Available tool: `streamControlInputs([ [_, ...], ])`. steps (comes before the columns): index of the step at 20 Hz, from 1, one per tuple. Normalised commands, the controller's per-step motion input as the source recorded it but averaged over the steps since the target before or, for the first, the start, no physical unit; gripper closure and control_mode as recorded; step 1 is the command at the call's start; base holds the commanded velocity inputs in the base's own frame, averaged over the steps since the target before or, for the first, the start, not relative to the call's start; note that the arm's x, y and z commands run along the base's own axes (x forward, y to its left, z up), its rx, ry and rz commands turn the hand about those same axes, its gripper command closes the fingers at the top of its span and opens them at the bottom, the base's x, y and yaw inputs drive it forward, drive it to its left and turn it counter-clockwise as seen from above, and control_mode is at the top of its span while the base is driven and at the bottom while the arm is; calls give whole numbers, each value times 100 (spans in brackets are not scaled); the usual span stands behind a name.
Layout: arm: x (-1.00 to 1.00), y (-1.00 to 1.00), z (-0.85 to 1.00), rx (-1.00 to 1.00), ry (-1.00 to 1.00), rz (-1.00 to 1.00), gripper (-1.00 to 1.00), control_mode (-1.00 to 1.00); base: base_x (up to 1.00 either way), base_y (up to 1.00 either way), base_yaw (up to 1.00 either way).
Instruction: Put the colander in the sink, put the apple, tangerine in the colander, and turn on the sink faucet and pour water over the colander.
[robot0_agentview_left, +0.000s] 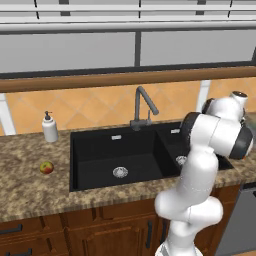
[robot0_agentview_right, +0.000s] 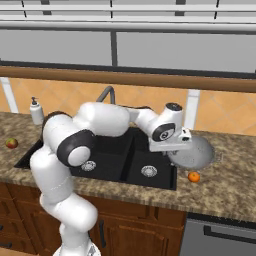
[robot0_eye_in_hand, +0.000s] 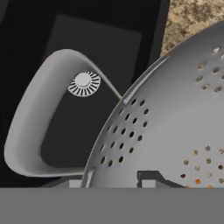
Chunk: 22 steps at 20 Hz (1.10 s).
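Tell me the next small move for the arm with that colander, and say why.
Probably carry it a little further left, over the sink, then lower it. The gripper looks closed on the rim of the colander, which is lifted and tilted and hangs partly over the counter beside the tangerine; its handle already overhangs the smaller basin's drain.

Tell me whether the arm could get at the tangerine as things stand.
Probably not at once. The claw looks shut on the colander's rim, with the bowl tilted up beside the sink. The tangerine lies open on the counter just below, but the claw looks occupied until the colander is set down.
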Motion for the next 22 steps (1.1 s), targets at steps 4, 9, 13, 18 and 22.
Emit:
streamControlInputs([
  [4,-60,98,11,0,0,4,100,-100,0,0,0],
  [9,-36,96,20,0,1,4,100,-100,0,0,0],
  [13,-20,98,31,0,4,5,100,-100,0,0,0],
  [18,-1,93,36,0,11,6,100,-100,0,0,0],
  [22,0,89,41,0,16,7,100,-100,0,0,0],
])
